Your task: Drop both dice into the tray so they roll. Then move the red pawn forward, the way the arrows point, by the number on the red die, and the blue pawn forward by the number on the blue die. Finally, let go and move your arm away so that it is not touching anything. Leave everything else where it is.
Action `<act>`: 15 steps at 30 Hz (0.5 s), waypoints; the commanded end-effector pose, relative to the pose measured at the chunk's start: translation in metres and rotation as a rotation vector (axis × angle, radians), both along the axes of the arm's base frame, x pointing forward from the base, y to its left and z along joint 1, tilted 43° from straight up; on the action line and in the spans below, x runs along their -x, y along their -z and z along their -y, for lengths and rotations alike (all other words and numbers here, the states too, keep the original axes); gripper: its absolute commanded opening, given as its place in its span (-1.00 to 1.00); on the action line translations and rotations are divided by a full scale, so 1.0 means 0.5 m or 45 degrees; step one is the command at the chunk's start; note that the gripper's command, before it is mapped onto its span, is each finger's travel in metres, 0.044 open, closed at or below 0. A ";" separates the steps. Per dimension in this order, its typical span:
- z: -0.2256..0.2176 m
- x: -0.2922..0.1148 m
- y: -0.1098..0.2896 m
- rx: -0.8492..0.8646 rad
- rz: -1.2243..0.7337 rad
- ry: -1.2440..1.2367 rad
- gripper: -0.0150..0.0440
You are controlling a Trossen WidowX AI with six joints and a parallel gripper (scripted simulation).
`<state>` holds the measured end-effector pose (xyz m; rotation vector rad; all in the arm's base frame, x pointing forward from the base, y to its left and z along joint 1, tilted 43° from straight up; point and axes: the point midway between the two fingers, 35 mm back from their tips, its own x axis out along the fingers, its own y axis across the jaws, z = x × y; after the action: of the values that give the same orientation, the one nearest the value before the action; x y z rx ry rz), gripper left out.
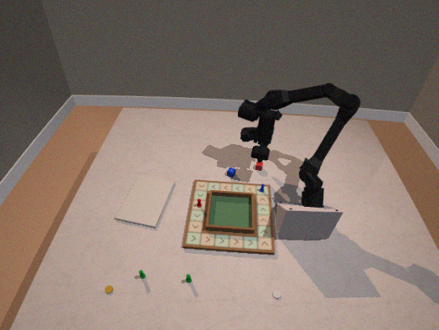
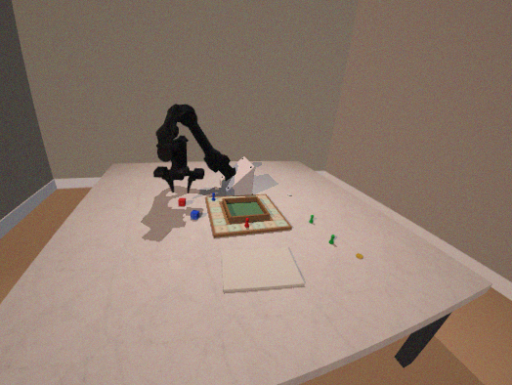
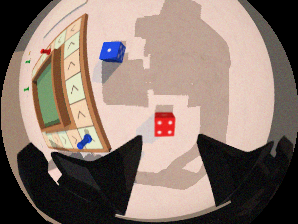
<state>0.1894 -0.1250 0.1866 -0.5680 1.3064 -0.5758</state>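
Note:
My gripper (image 1: 260,159) (image 2: 181,191) (image 3: 170,139) is open and empty. It hangs just above the red die (image 1: 259,166) (image 2: 182,201) (image 3: 165,124), which lies on the table behind the board, and its fingers do not touch the die. The blue die (image 1: 231,172) (image 2: 194,214) (image 3: 112,51) lies on the table a little to one side. The square board (image 1: 214,241) (image 2: 230,229) has arrow tiles around a green tray with a brown rim (image 1: 229,229) (image 2: 226,210) (image 3: 57,99). The red pawn (image 1: 199,203) (image 2: 247,223) (image 3: 45,50) and the blue pawn (image 1: 262,188) (image 2: 213,196) (image 3: 84,140) stand on arrow tiles.
A flat white slab (image 1: 145,200) (image 2: 261,269) lies beside the board. Two green pawns (image 1: 142,274) (image 1: 188,278), a yellow disc (image 1: 109,289) and a white disc (image 1: 276,295) lie near the front edge. The arm's grey base block (image 1: 307,222) stands next to the board.

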 end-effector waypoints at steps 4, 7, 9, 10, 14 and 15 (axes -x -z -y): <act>0.017 -0.003 0.026 -0.007 -0.009 0.003 0.44; 0.021 -0.004 0.031 -0.008 -0.009 0.003 0.44; 0.026 -0.006 0.036 -0.008 -0.009 0.003 0.44; 0.028 -0.006 0.038 -0.008 -0.009 0.003 0.44; 0.036 -0.009 0.047 -0.008 -0.009 0.003 0.44; 0.039 -0.009 0.049 -0.008 -0.009 0.003 0.44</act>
<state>0.1935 -0.1420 0.1672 -0.5624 1.3088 -0.5806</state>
